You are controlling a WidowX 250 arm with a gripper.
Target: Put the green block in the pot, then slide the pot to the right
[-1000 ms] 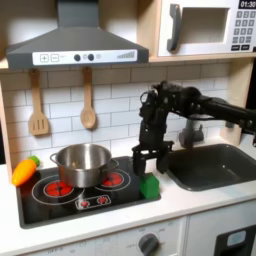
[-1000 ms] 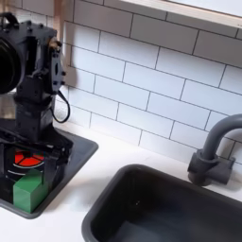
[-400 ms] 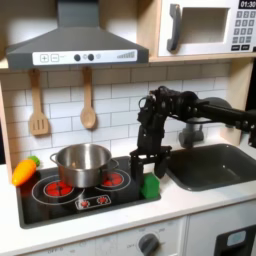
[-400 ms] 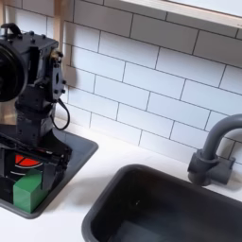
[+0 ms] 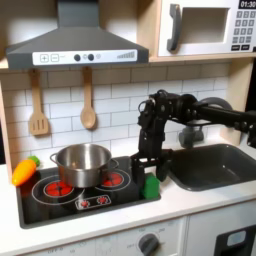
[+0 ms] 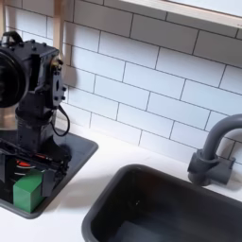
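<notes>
One claw (image 5: 148,168), fingers spread apart, directly above the green block (image 5: 151,186) at the stove's (image 5: 60,208) front corner. One pot (image 5: 82,163) between the burners, off to the claw's side in the first exterior view's left.

From my screen, the small bright green cube-like block (image 5: 151,187) sits flat on the front right corner of the black cooktop, at about four o'clock from the pot and well apart from it. In the second exterior view I see the same block (image 6: 27,188) upright near the cooktop's front edge. The round shiny silver metal pot (image 5: 83,165) stands upright between the two red burners, straight-sided and open-topped; I cannot see whether anything lies inside.
</notes>
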